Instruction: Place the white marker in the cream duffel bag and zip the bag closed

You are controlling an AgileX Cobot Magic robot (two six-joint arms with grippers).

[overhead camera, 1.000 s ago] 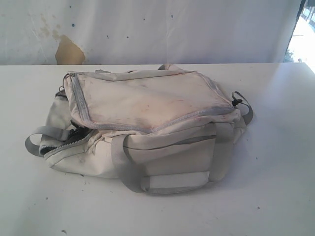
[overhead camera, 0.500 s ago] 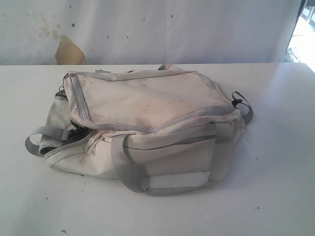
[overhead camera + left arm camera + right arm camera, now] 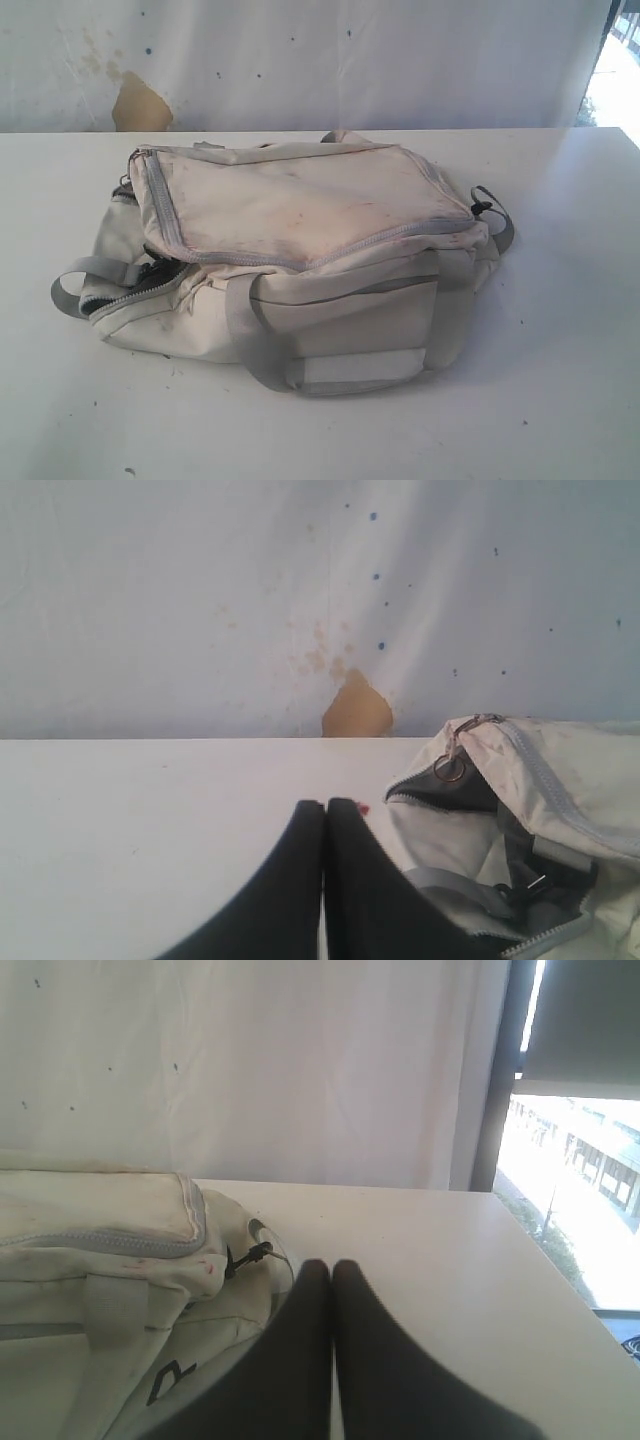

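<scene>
The left gripper (image 3: 325,805) has its black jaws pressed together, tip against tip, with nothing between them. They are held level, well above the white desk (image 3: 150,810). Just beside and slightly beyond the tips lies one end of the cream duffel bag (image 3: 590,770); whether the jaws touch its fabric cannot be told. At that end a grey zip stands partly open on a dark gap (image 3: 455,795), with a metal pull ring (image 3: 449,770) hanging at its top. Grey webbing (image 3: 450,885) crosses below it.

The right gripper (image 3: 323,1266) is also closed, jaws flush together and empty. The bag's other end sits just beside these tips, and a short black cord pull (image 3: 250,1255) dangles from its corner towards them. Nearer the wrist, a dark printed mark (image 3: 170,1380) shows on the bag's side, too cut off to read. No other writing is legible.

In the exterior view the bag lies on its side in the middle of the desk, its stained top panel edged by a grey zipper (image 3: 165,215) and a grey handle strap (image 3: 245,340) looped across the near side. Where the white marker is cannot be told. Beyond the bag hangs a white backdrop (image 3: 150,600) with a tan patch (image 3: 355,710).
</scene>
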